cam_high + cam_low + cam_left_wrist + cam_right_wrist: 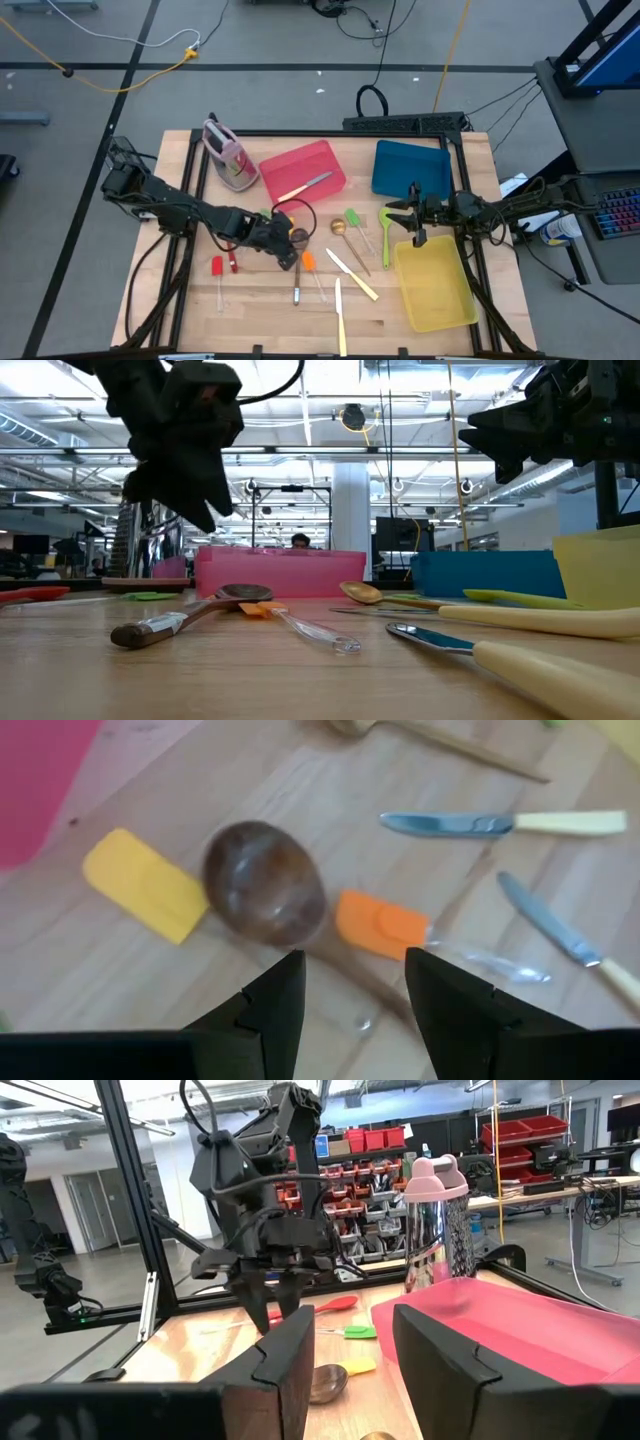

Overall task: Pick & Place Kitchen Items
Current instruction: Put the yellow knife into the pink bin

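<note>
My left gripper (287, 240) (355, 985) hangs open, slanting down over a brown spoon (265, 880) that lies flat on the table, touching nothing. The spoon's handle (297, 280) runs toward the near edge. An orange spatula (380, 920) lies beside the spoon's bowl and a yellow spatula (145, 885) on its other side. Two cream-handled knives (500, 823) (560, 930) lie farther right. A third knife (305, 185) rests on the red tray (325, 160). My right gripper (415, 228) (355, 1350) waits open above the table by the yellow tray (440, 295).
A blue tray (410, 168) sits at the far right. A pink-grey bottle (228, 155) is at the far left. Two red spatulas (225, 266) lie near left. Green utensils (352, 218) (385, 222) and a wooden spoon (340, 228) lie mid-table.
</note>
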